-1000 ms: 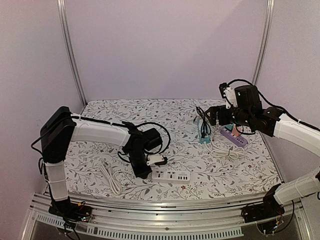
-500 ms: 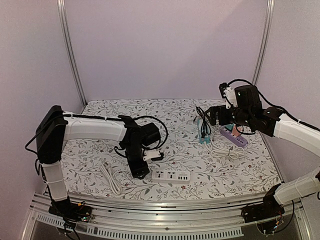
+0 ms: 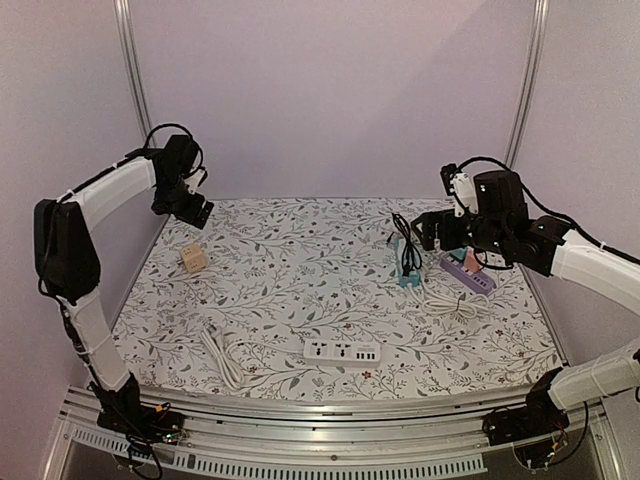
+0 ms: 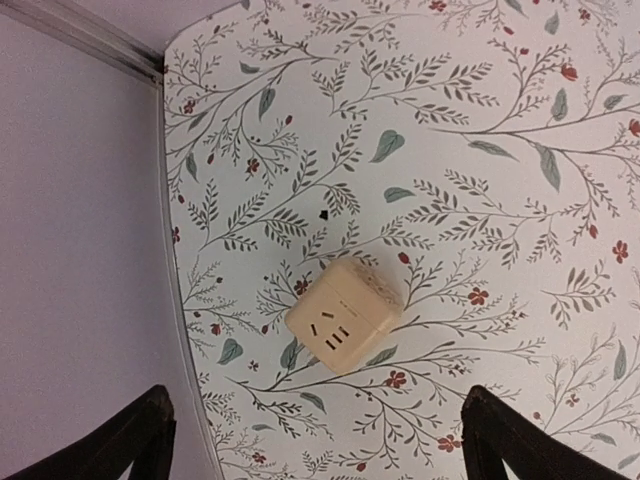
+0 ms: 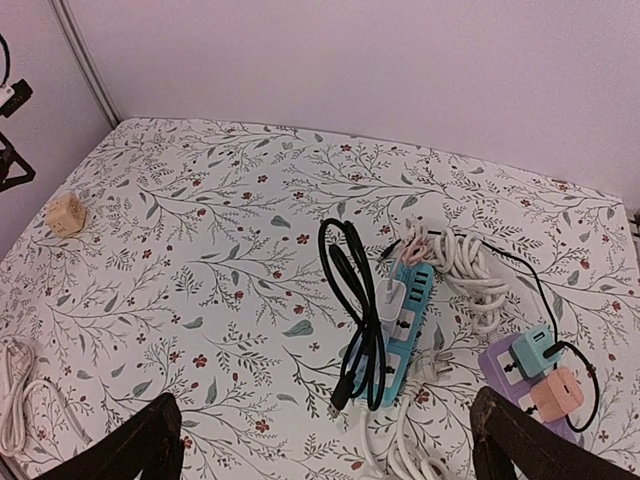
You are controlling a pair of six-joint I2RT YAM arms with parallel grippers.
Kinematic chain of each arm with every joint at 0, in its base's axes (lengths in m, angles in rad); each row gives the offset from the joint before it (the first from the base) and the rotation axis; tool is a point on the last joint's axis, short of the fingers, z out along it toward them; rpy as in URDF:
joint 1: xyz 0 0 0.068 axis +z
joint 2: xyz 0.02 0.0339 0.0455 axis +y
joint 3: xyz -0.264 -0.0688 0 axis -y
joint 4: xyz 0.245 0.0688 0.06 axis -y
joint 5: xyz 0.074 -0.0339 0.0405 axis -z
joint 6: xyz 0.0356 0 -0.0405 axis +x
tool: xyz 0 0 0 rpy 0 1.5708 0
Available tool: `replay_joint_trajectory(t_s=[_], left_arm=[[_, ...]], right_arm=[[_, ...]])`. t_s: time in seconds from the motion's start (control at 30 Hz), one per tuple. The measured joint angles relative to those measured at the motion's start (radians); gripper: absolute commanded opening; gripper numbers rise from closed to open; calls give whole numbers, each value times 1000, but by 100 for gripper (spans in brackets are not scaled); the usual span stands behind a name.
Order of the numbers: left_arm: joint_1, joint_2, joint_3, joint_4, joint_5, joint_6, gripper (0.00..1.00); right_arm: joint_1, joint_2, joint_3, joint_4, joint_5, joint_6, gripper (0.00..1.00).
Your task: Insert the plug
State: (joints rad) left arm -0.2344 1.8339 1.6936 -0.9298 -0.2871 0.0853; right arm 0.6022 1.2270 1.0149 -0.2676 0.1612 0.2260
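Three power strips are lying on the floral table (image 3: 300, 290): one white strip (image 3: 342, 352), one blue strip (image 5: 398, 345) and one purple strip (image 5: 500, 365). One beige cube socket (image 4: 343, 315) is sitting by itself. Two small adapters are sitting on the purple strip: one teal adapter (image 5: 532, 350) and one pink adapter (image 5: 560, 392). Three cable bundles are showing: one white bundle (image 3: 220, 357), one black loop (image 5: 362, 345) and one white coil (image 5: 465, 265). Two robot arms are reaching over the table: a left arm (image 3: 110, 190) and a right arm (image 3: 590, 262).

White power strip (image 3: 341, 352) flat at near-centre desk (image 3: 300, 290), sockets up. White cord (image 3: 220, 358) bundled just left. Beige cube socket (image 4: 343, 315) alone far left, slotted face up.
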Motion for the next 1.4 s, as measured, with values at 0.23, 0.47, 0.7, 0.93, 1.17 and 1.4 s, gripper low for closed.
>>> replay_joint_trajectory(t_s=[0.23, 0.47, 0.7, 0.93, 1.17, 1.4], left_arm=[[87, 128, -60, 79, 26, 46, 99], [97, 180, -74, 111, 110, 249, 99], [132, 326, 39, 77, 84, 402, 99], [160, 366, 41, 41, 82, 477, 90], [179, 364, 39, 35, 142, 497, 55], [180, 356, 33, 36, 175, 500, 0]], right_arm=[[0, -35, -45, 5, 0, -3, 99], [0, -43, -55, 7, -6, -3, 99], [0, -40, -55, 7, -15, -3, 99], [0, -36, -55, 8, -17, -3, 99], [0, -14, -55, 8, -20, -2, 99], [0, -14, -55, 8, -19, -2, 99]])
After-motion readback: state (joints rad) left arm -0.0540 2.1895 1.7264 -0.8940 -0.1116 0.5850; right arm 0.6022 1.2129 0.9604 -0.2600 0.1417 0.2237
